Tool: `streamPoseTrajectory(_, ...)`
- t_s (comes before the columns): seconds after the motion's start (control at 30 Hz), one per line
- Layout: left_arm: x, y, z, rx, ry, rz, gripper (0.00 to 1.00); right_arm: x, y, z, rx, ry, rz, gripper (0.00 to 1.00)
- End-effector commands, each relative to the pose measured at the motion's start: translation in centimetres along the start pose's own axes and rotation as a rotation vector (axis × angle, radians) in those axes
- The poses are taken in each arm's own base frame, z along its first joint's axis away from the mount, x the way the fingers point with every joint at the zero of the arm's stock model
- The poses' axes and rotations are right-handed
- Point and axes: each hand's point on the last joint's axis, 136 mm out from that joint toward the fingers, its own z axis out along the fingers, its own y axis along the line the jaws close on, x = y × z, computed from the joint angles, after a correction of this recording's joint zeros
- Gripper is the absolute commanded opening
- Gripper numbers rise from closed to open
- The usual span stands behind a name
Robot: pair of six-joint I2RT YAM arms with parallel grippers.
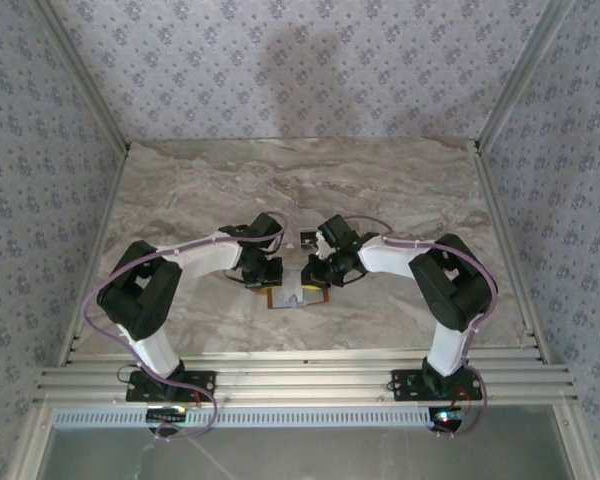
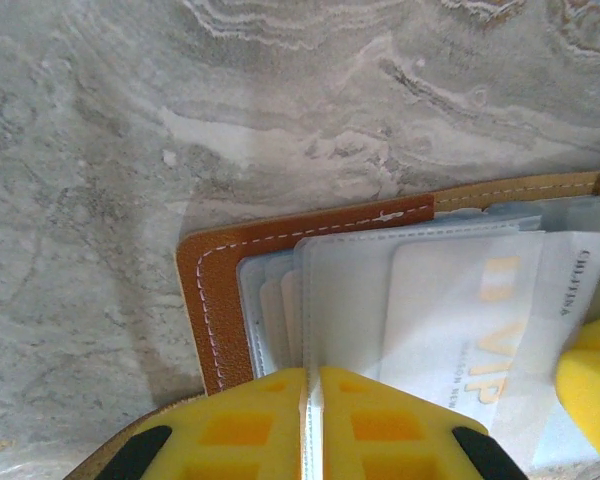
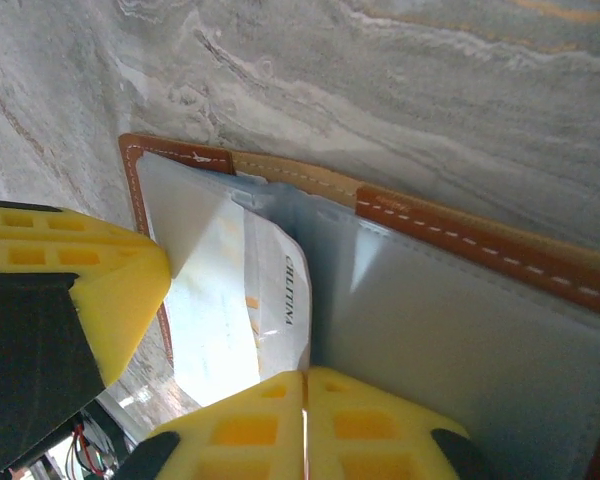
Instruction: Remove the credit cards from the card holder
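Now, left gripper: pinching sleeve edge of card holder.
Right gripper: clamping end of whitish credit card.
Table: stretching wide around both.

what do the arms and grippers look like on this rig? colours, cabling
The left arm and right arm match: black joint housings, white links, a lilac cable looped along each. The left gripper and right gripper have yellow fingers moulded with a grid of square recesses and black inserts.
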Motion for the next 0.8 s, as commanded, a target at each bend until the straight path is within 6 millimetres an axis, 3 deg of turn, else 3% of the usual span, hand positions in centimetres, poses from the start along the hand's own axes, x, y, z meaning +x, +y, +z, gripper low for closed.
streamPoseTrajectory(0.0,1.3,2.7,0.8,-0.125,0.048,-0.001,0.13,0.0,-0.2,-0.5,-0.002,-0.012,0.013,0.19)
streamPoseTrajectory(0.47,1.5,2.4,1.1,-0.125,0.060,0.011,0.13,0.3,0.3,1.3,-0.099,0.024,0.047,0.23)
streamPoseTrajectory(0.77,1.5,2.4,1.1,-0.126,0.063,0.011,0.13,0.3,-0.5,0.9,-0.055,0.006,0.053,0.11)
